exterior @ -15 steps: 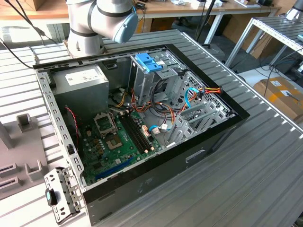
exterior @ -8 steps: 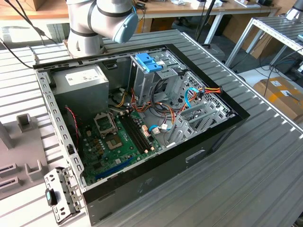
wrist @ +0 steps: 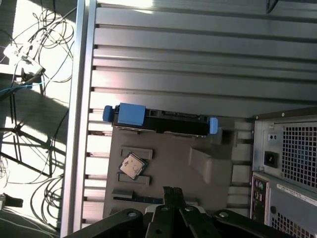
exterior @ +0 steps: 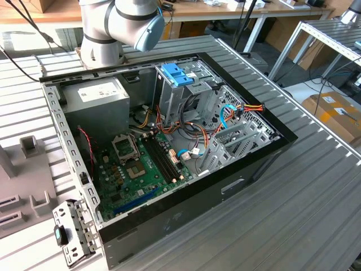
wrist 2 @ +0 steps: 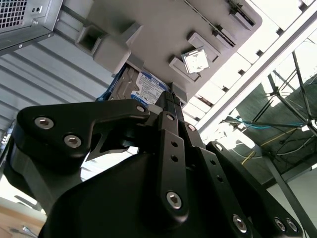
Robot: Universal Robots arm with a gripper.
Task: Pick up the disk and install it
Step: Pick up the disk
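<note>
The disk [wrist: 158, 121] stands on its edge in a slot at the rim of a grey holder plate [wrist: 168, 163], with blue plastic rails at both ends. In the second wrist view its white label with blue print [wrist 2: 146, 87] shows just past my fingertips. My gripper [wrist: 172, 191] is black, its two fingers pressed together with nothing between them. It hovers over the holder plate, a short way from the disk and not touching it. In the second wrist view the gripper [wrist 2: 171, 96] points toward the disk's label.
The open computer case [exterior: 265, 152] lies on the ribbed metal table, with a blue drive tray [exterior: 176, 73], a grey power-supply box [exterior: 96, 93] and a green motherboard [exterior: 135, 169] inside. A processor chip [wrist: 132, 165] rests on the holder plate. The case's rear panel [wrist: 287, 163] stands beside it.
</note>
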